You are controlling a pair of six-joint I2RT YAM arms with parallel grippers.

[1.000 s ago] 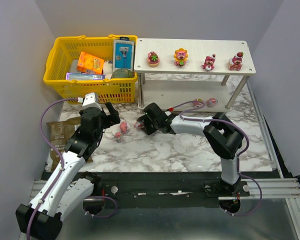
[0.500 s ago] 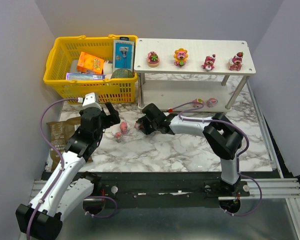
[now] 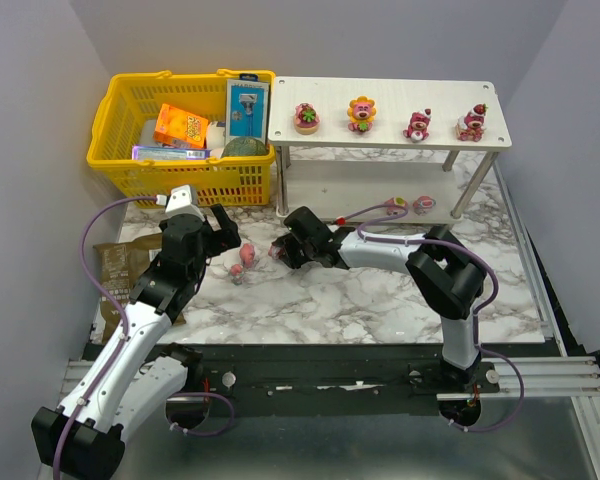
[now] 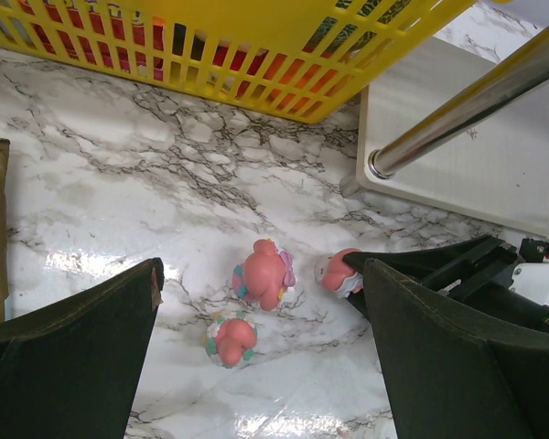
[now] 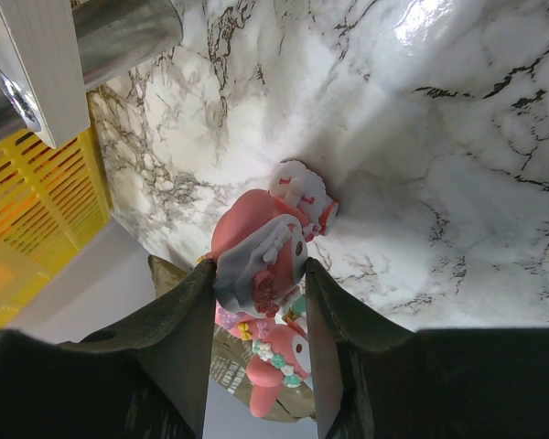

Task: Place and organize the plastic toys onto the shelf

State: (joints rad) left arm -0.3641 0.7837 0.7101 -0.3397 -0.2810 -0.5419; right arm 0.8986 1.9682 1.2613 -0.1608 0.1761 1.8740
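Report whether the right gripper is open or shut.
The right gripper is shut on a pink figurine: both fingers press its sides in the wrist view.

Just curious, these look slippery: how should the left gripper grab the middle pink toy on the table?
Probably grip the middle toy across its rounded body, coming down from above. It sits on the table, well below the left gripper's open jaws; the right gripper, closed on another toy, crowds one side.

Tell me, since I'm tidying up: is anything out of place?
Yes. Two pink toys sit loose on the marble table left of the shelf, and the right pincer grips a third toy there; none is shelved yet.
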